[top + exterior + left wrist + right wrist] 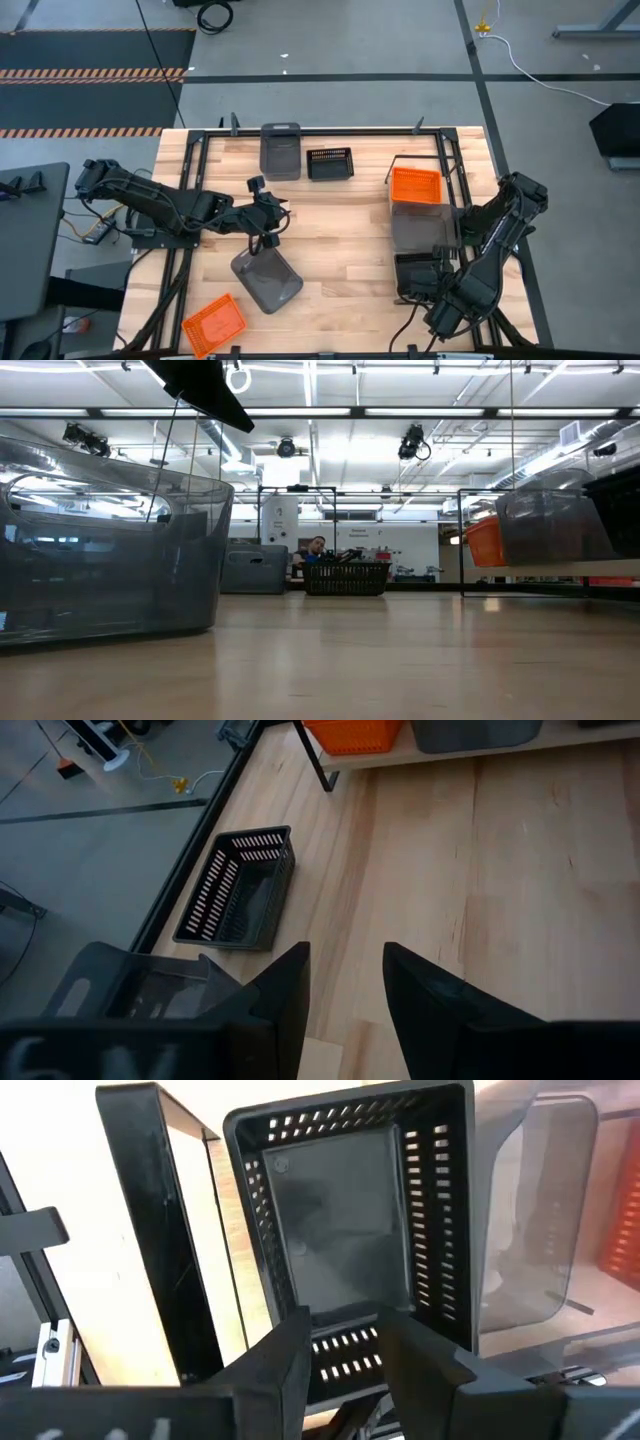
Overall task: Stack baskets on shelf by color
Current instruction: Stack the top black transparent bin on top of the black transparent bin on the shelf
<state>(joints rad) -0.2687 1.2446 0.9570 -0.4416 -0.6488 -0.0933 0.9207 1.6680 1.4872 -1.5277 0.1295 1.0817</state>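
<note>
Your right gripper (345, 1342) sits over a black basket (350, 1230) on the shelf (425, 222). Its fingers stand apart along the basket's near wall, with the wall not between them, so they do not pinch it. Grey (410, 225) and orange (415, 184) baskets sit beside it. Your left gripper (262, 238) hangs over the table, fingers spread, by a loose grey basket (267, 280).

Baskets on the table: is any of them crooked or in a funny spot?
Yes. The orange basket sits tilted at the table's near edge, far from the shelf, and the grey basket by the left tool lies askew too.
</note>
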